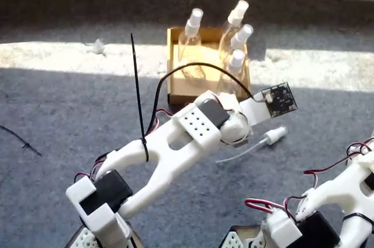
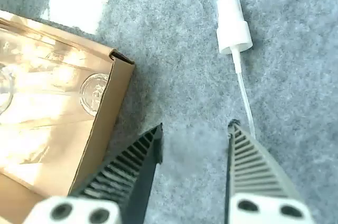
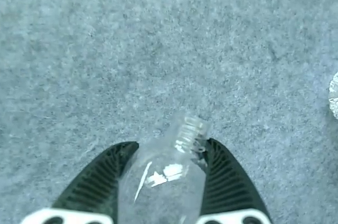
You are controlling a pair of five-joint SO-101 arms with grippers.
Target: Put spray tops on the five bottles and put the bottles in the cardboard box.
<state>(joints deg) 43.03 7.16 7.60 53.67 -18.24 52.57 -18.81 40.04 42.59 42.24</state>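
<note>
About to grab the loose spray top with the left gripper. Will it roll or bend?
The spray top lies on its side; its round head could roll slightly, though the carpet should damp that. Its thin dip tube looks floppy, so grip the head. Likely very light, being small plastic.

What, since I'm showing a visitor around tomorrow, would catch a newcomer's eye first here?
Four capped bottles sit in the cardboard box at the far side. Beside the box a loose spray top lies on the grey carpet, the open left gripper near it. The right gripper clamps an uncapped bottle.
</note>
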